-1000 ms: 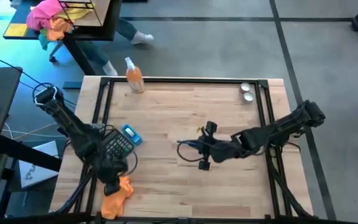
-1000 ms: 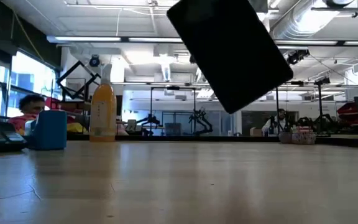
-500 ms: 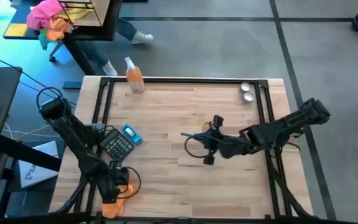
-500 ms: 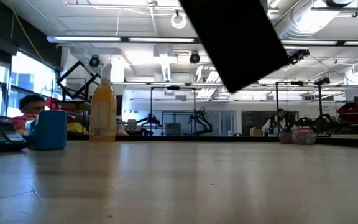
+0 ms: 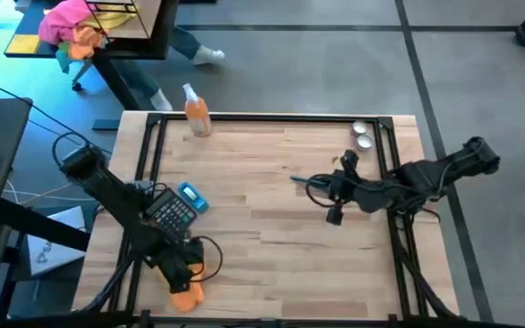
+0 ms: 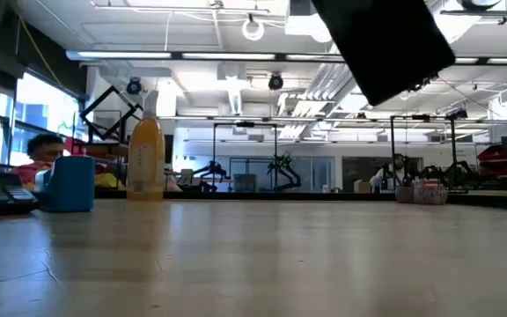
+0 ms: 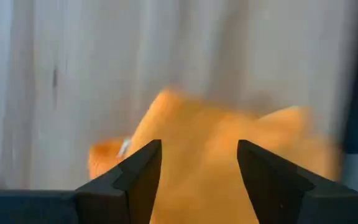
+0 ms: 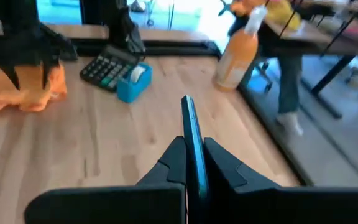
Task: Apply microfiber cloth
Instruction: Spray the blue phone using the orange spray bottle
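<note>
Hovering over the near-left corner of the table (image 5: 272, 182), the left tool (image 7: 199, 171) has its 2 fingers spread apart with the microfiber cloth (image 7: 216, 155) directly below and between them. In the left wrist view the orange fabric fills the gap from one fingertip to the other, though nothing there shows the fingers pressed into it, so I judge it as straddled rather than gripped. From above, the cloth shows as a small bunched lump at the table's front edge, poking out just past the tool's tip. It is too crumpled to give a clear long axis; its widest spread seems to run across the gap between the fingers.

The left arm is far the nearer. The right tool (image 5: 340, 187) is well apart, raised over the right half of the table, its fingers closed on a thin dark flat object (image 8: 191, 146) held edge-on; what it is cannot be made out. A calculator (image 5: 173, 211) and a blue tape roll (image 5: 193, 196) lie just behind the left tool, and a spray bottle (image 5: 196, 111) stands at the far edge.

The coming move likely turns on a straight descent and squeeze.
</note>
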Motion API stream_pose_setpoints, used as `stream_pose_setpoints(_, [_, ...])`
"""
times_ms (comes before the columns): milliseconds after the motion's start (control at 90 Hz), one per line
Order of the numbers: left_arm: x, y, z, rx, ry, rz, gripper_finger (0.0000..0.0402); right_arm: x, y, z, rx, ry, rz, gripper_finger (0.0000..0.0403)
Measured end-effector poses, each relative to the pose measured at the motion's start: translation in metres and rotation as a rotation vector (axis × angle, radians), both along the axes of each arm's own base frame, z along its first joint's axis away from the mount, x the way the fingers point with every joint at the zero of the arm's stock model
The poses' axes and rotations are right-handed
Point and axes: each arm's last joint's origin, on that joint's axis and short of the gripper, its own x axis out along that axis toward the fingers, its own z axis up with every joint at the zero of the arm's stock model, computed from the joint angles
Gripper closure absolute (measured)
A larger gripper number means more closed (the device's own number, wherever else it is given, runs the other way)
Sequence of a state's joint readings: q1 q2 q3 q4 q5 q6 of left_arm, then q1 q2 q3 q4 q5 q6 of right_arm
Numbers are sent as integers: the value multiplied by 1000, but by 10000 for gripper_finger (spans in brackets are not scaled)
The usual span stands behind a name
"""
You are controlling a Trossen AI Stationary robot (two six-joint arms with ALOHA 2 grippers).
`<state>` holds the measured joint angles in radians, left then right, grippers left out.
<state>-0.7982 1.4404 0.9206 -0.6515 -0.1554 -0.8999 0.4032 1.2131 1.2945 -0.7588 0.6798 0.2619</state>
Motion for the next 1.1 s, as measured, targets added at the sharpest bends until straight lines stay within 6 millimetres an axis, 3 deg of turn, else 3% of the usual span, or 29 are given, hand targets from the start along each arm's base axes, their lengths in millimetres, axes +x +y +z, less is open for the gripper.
stream_pose_setpoints(78, [4,16,31,27,-136,4,209,-2,-2,-3,18,35,-11,403])
stream_pose_setpoints(244, [-6,82,104,329,-502,167,209,2,1,-13,42,85,-34,403])
stream_pose_setpoints(356, [-20,125,137,527,-609,239,209,9,8,-20,44,116,-15,403])
stream_pose_setpoints(489, [-28,162,168,769,-642,276,209,17,16,-30,48,165,18,403])
stream_pose_setpoints(633, [-29,195,187,908,-595,273,209,25,20,-39,51,192,4,403])
stream_pose_setpoints(789, [-22,231,192,976,-482,195,216,29,20,-43,33,204,-4,403])
stream_pose_setpoints(1100, [-6,324,199,886,-234,189,228,27,20,-43,75,207,-9,403])
